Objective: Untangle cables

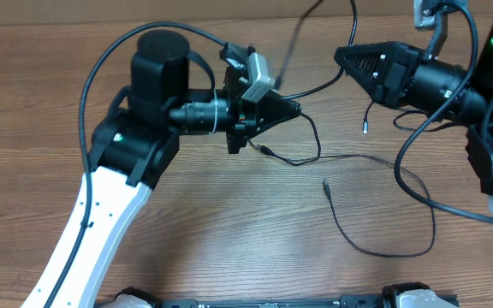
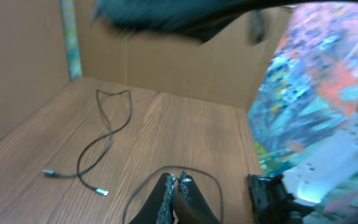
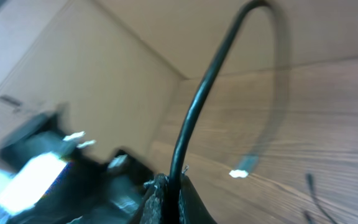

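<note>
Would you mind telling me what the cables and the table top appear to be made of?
The cables look like matte black rubber or plastic sheathing, bending in smooth curves; one plug tip glints silvery, probably metal. The table shows brown wood grain with little shine, wood or laminate.

A wood-grain desk (image 1: pixel 187 248) fills the overhead view. Plain brown cardboard walls (image 2: pixel 185 68) stand along its far edges. At their corner a teal-streaked strip (image 2: pixel 71 37) runs upright. A multicoloured, paint-like panel (image 2: pixel 316 81) rises beside them.
</note>
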Controlling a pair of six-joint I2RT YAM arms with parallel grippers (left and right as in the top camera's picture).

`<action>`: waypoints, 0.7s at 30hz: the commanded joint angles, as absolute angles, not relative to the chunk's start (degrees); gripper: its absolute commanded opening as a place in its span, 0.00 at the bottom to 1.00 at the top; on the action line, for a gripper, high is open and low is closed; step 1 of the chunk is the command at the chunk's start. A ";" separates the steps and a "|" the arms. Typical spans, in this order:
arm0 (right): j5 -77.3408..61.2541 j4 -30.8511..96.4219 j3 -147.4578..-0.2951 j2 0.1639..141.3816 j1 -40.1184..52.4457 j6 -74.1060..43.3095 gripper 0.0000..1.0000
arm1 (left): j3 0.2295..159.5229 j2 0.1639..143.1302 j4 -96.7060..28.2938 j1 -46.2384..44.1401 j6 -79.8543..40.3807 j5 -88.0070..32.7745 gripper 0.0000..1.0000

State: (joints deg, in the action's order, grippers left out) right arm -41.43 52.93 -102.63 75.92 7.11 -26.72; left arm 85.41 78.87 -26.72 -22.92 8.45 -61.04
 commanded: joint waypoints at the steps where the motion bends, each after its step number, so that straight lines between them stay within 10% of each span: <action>1: -30.89 55.11 -103.90 76.86 7.01 -25.02 0.04 | 85.67 75.26 -26.48 -21.78 6.15 -64.55 0.04; 21: -38.44 68.31 -102.24 77.17 7.18 -17.23 0.04 | 85.65 71.66 -14.31 -19.20 -3.88 -58.02 0.04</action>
State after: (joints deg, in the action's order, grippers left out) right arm -33.91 68.47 -102.59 77.10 7.11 -20.86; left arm 85.36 72.42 -15.09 -19.40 0.97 -61.63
